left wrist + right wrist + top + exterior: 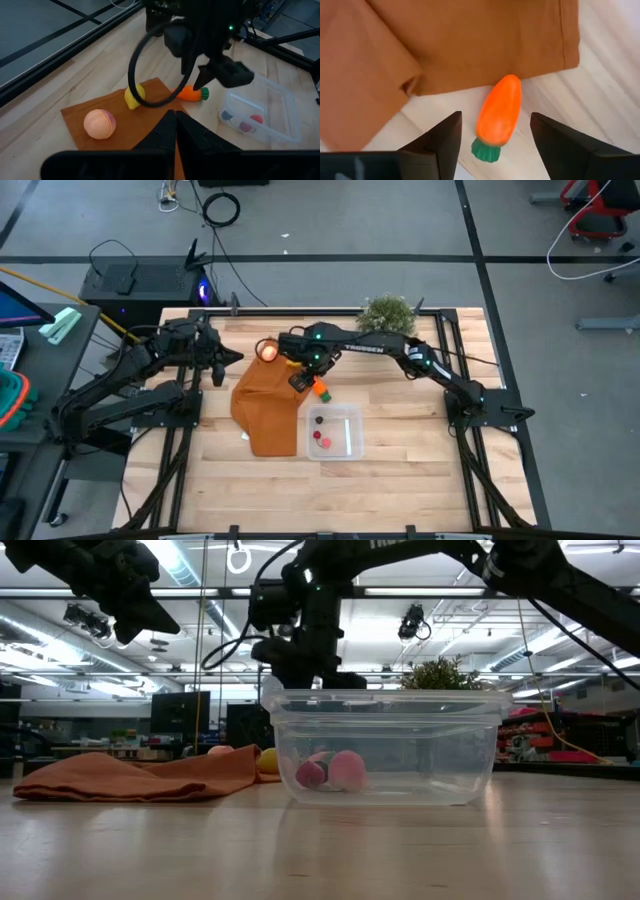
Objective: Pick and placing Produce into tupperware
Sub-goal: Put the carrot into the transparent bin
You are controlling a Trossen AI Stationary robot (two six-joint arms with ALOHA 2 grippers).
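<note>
the right gripper [492,137] hangs over the middle of the table, its fingers spread wide on either side of the orange carrot [498,116] and not touching it. the carrot [321,390] lies flat on the bare wood just beside the edge of the orange-brown cloth [266,408], its green top pointing away from the cloth, between the cloth and the tupperware [351,446].

the tupperware [480,755] stands on the table toward its front edge, right of the cloth. inside it lie a small red-pink piece [347,770], another reddish piece [310,774] touching it, and a small dark piece [318,420] near the container's far wall.

on the cloth [145,112] toward the table's back edge rest the red-yellow round fruit [99,124] and the yellow lemon [134,96], near each other but apart. the lemon sits between the round fruit and the carrot [190,93].

the left gripper [175,117] waits above the table's left side near the back, its fingers pressed together with nothing between them. a bushy green potted plant [386,313] stands at the back edge, right of centre.
</note>
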